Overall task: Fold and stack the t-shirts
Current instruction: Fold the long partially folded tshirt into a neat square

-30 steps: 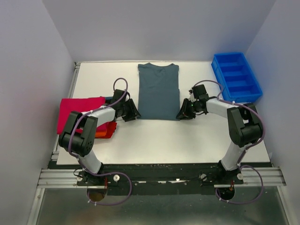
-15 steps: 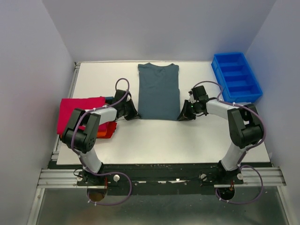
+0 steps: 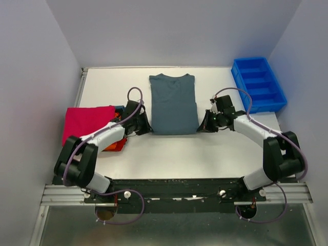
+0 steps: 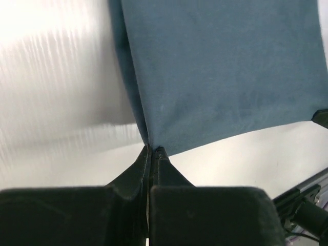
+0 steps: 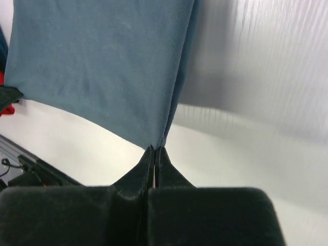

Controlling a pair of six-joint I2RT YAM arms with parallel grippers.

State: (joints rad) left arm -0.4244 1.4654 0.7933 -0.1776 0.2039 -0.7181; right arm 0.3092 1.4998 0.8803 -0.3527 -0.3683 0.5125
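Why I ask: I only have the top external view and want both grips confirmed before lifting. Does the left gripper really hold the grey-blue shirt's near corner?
Observer: Yes. On the left wrist view the left gripper is shut, with the near corner of the grey-blue shirt pinched in it.
Operator: And the right?
Observer: Same: the right gripper is shut on the other near corner.
Operator: One layer or more?
Observer: A darker strip runs along each side edge; fold or shadow, I cannot tell.
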